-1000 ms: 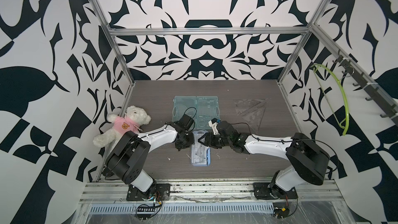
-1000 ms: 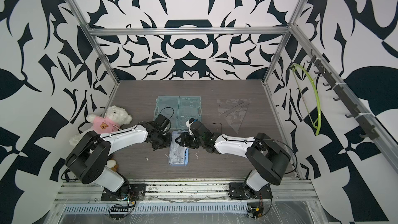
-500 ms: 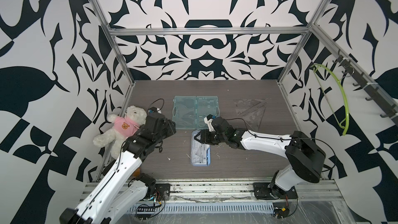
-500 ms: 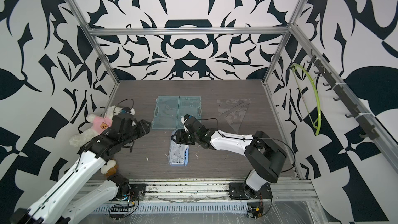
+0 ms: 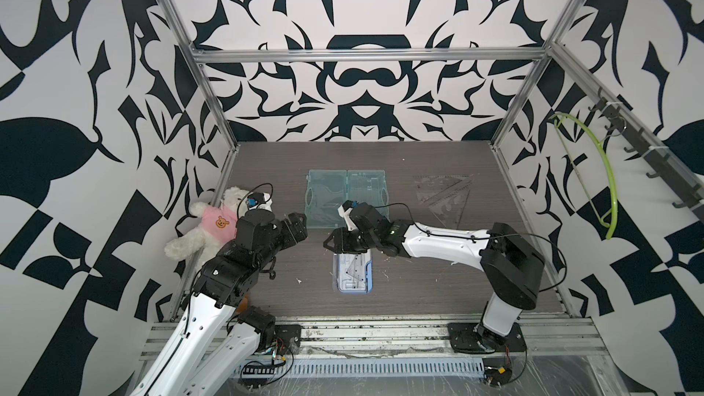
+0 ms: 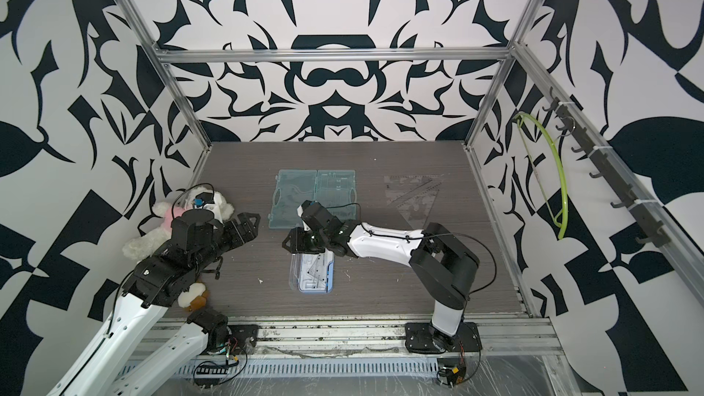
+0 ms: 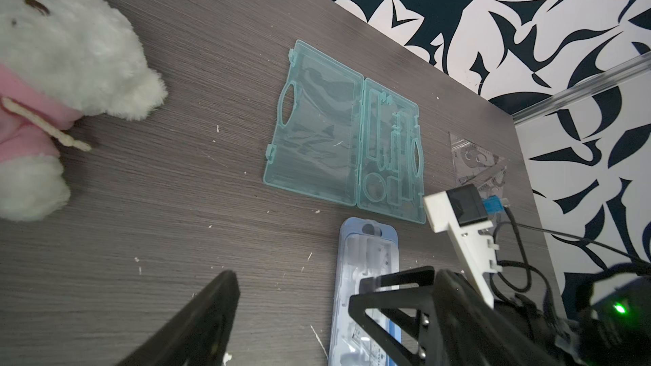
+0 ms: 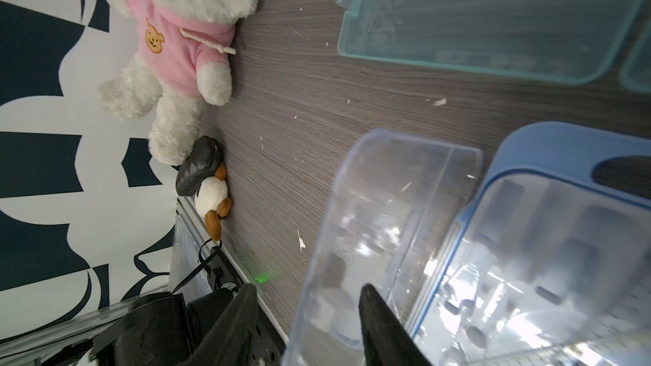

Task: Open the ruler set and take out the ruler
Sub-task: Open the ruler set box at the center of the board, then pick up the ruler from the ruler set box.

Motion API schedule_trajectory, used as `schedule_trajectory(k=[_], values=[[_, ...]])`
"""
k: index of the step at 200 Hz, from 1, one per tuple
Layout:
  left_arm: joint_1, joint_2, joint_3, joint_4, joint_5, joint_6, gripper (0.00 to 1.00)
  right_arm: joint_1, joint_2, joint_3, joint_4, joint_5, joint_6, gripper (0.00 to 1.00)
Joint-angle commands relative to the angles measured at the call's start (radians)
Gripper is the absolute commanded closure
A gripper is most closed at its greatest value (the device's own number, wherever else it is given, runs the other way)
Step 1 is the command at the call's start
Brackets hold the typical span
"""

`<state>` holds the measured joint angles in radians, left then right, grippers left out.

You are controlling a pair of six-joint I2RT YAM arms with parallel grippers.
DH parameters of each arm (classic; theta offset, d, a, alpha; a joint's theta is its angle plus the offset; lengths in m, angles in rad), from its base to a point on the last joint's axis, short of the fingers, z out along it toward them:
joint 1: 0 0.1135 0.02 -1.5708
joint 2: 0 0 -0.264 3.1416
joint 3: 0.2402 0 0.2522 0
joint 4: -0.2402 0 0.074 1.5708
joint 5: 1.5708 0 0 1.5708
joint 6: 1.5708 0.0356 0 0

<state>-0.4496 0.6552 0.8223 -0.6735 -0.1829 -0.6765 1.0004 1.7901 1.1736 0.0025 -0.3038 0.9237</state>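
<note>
Dark wood-grain table point(image 5: 419, 299). The left gripper point(image 5: 303, 227) fingers apart; the right gripper point(image 8: 306, 288) straddles raised ruler set point(image 5: 352, 276) lid point(image 8: 387, 188), clamp unclear

Ruler set point(image 6: 313, 280): near the worktop's front edge, midway along, clear lid ajar.
Right gripper point(image 6: 295, 242): over the set's far end.
Left gripper point(image 6: 252, 224): well apart, holding nothing.
Teal case point(image 6: 316, 196): open flat, centre.
Teddy bear point(image 6: 139, 247): left edge.
</note>
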Motion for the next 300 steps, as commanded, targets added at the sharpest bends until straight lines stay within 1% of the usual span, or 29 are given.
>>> schedule_trajectory(k=[1,31,51,82,94,118,143,169,208,300], values=[[0.003,-0.021,-0.004,-0.017,0.02,0.024,0.09,0.017,-0.004,0.065,-0.028,-0.01,-0.029,0.51],[0.004,-0.029,-0.012,-0.023,0.028,0.031,0.09,0.019,-0.017,0.066,-0.042,0.002,-0.033,0.51],[0.003,-0.018,-0.017,-0.019,0.068,0.043,0.09,0.019,-0.046,0.066,-0.1,0.044,-0.05,0.51],[0.003,0.087,0.002,-0.058,0.211,0.072,0.09,0.019,-0.107,0.07,-0.307,0.193,-0.062,0.52],[0.004,0.136,0.003,-0.087,0.254,0.072,0.09,0.024,-0.122,0.075,-0.41,0.272,-0.06,0.52],[0.004,0.226,-0.028,-0.084,0.414,0.08,0.09,0.044,-0.127,0.081,-0.575,0.406,-0.046,0.52],[0.005,0.312,-0.068,-0.058,0.545,0.068,0.09,0.071,-0.104,0.085,-0.643,0.448,-0.016,0.53],[0.005,0.33,-0.138,0.003,0.621,0.015,0.09,0.099,-0.055,0.125,-0.692,0.463,0.005,0.53],[0.006,0.307,-0.228,0.081,0.65,-0.065,0.09,0.124,0.015,0.163,-0.708,0.446,0.019,0.52],[0.006,0.284,-0.253,0.094,0.62,-0.069,0.08,0.133,0.096,0.177,-0.671,0.408,0.038,0.52]])
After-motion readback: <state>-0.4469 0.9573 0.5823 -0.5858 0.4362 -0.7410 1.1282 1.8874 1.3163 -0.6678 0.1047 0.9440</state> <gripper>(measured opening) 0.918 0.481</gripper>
